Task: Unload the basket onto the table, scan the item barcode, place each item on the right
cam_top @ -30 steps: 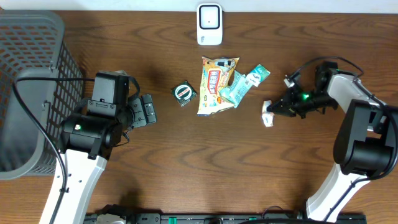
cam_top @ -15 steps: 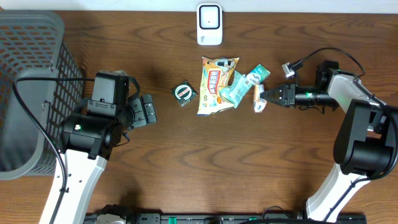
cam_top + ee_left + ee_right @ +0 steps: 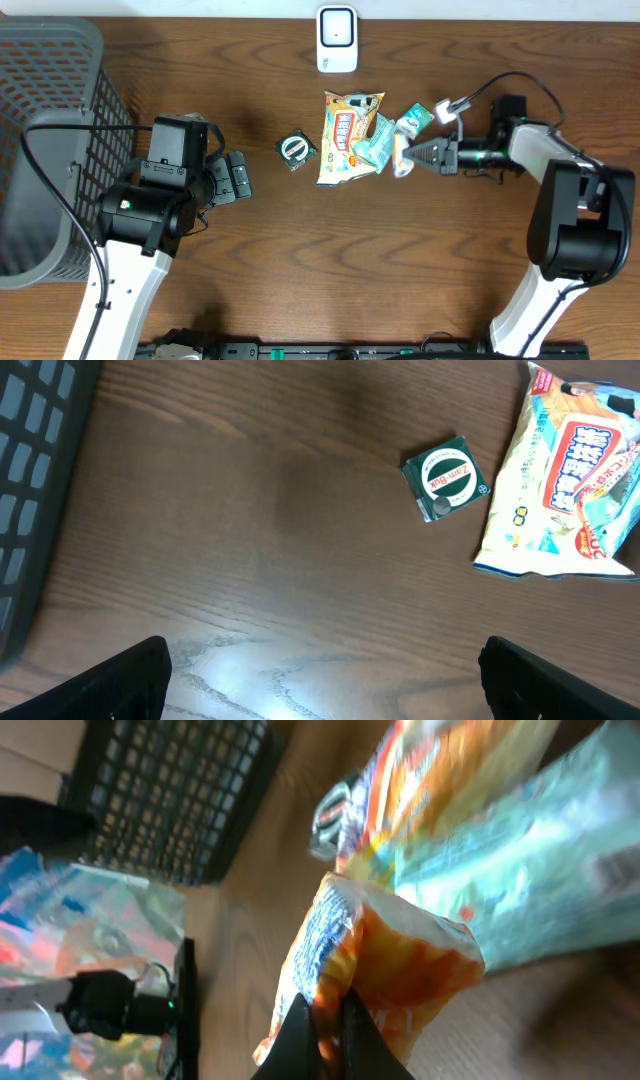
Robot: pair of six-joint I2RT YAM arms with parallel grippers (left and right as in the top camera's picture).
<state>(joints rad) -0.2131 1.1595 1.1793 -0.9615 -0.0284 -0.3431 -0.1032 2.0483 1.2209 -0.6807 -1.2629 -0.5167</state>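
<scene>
Orange-and-white crinkly sachet [image 3: 402, 157] is clamped in the fully closed tips of the right pincer [image 3: 412, 157] over the middle of the brown wooden table [image 3: 400, 270]. Off to the left, the left pincer [image 3: 238, 177] hangs spread wide and empty. Just beyond the sachet lie a yellow snack bag [image 3: 345, 135] and a teal wrapper [image 3: 385, 142]. Pick-up looks done, and what comes next, I judge, is setting the sachet down on the table beside the teal wrapper and letting go.
</scene>
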